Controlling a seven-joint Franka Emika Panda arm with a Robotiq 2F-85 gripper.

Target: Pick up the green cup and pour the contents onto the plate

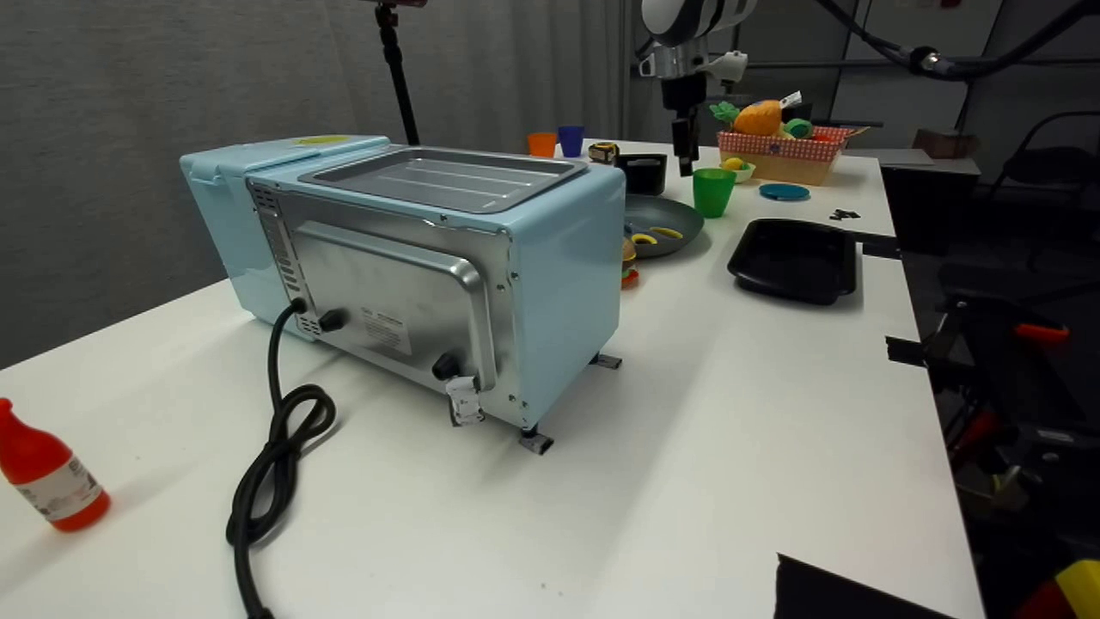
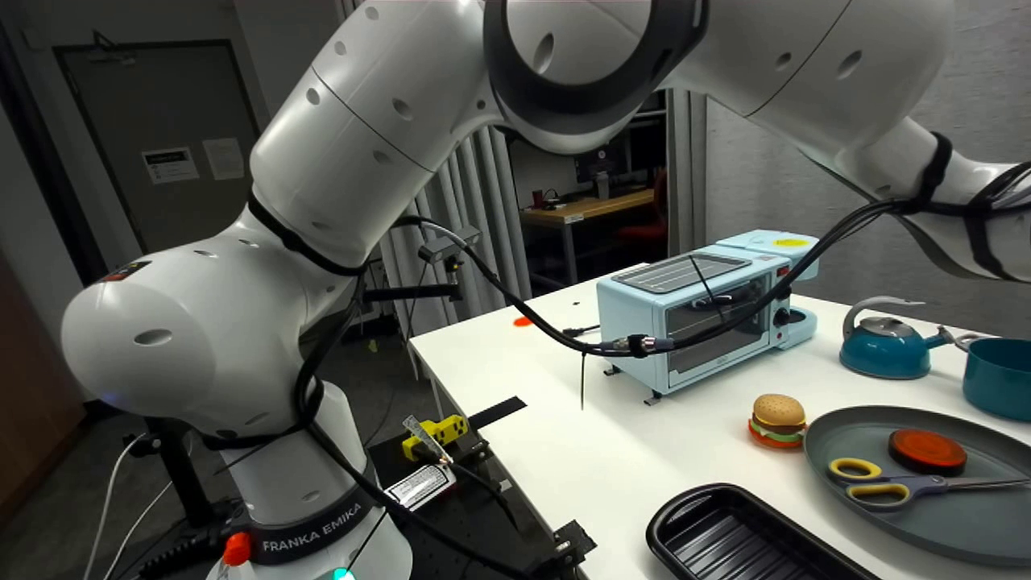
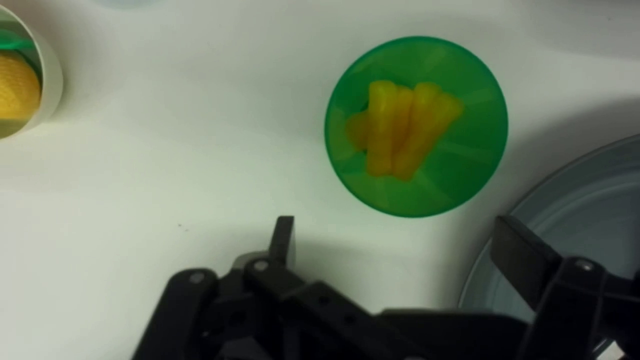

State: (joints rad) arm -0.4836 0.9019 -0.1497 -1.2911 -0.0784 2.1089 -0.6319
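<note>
The green cup (image 1: 713, 191) stands upright on the white table in an exterior view. In the wrist view the green cup (image 3: 470, 165) is seen from above with several yellow pieces inside. My gripper (image 1: 685, 168) points down above the table by the cup. In the wrist view the gripper (image 3: 392, 232) is open and empty, its fingertips wide apart and just below the cup's rim in the picture, not around it. The plate (image 1: 784, 192), a small round blue shallow dish, lies to the right of the cup in an exterior view. Cup and gripper are out of the exterior view with the robot base.
A large grey round pan (image 2: 958, 515) with scissors and a red disc lies beside the cup; its rim (image 3: 610, 210) is under one finger in the wrist view. A black tray (image 1: 795, 258), blue toaster oven (image 1: 567, 284), small bowl (image 3: 52, 85) and basket (image 1: 782, 163) stand around.
</note>
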